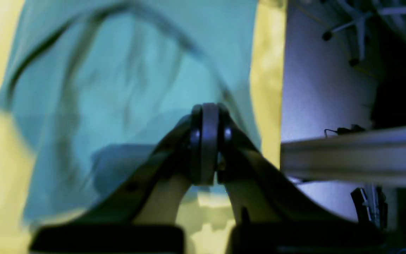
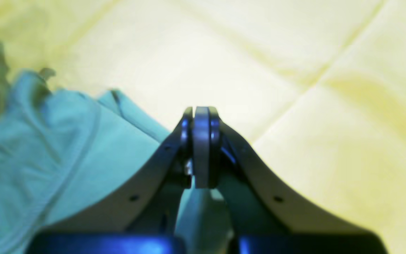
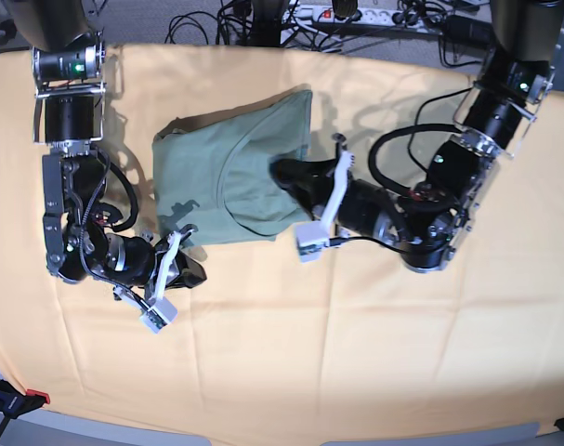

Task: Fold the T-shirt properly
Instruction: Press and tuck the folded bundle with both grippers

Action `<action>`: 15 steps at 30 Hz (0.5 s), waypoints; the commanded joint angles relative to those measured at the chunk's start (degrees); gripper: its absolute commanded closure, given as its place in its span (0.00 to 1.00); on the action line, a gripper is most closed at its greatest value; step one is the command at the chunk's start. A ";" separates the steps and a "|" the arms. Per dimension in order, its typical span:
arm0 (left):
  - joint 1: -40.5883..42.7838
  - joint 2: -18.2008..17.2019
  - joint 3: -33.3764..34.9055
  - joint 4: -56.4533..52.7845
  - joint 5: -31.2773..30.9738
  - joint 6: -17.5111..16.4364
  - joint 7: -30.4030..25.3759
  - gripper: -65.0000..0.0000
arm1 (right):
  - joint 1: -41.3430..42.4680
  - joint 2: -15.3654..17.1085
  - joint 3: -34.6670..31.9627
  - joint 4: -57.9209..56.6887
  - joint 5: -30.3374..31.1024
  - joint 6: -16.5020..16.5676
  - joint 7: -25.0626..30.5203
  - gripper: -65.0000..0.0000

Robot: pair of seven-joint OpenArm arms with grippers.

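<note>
While the T-shirt [image 3: 230,177] lies half-folded toward the far edge of the yellow cloth [image 3: 356,353], your left gripper [image 3: 300,181] and right gripper [image 3: 175,255] are both pressed together on nothing; both are already well above the shirt, clear of the hem.

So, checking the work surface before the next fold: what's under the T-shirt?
The T-shirt lies on a yellow-orange cloth that shows all around it. Whatever is beneath that cloth is covered. The shirt's underside and lower layers are hidden too.
</note>
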 commanded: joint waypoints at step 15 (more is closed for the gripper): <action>3.76 8.33 10.51 0.79 18.80 -0.30 -5.51 1.00 | 2.14 4.09 -7.54 -0.31 -0.37 0.30 0.44 1.00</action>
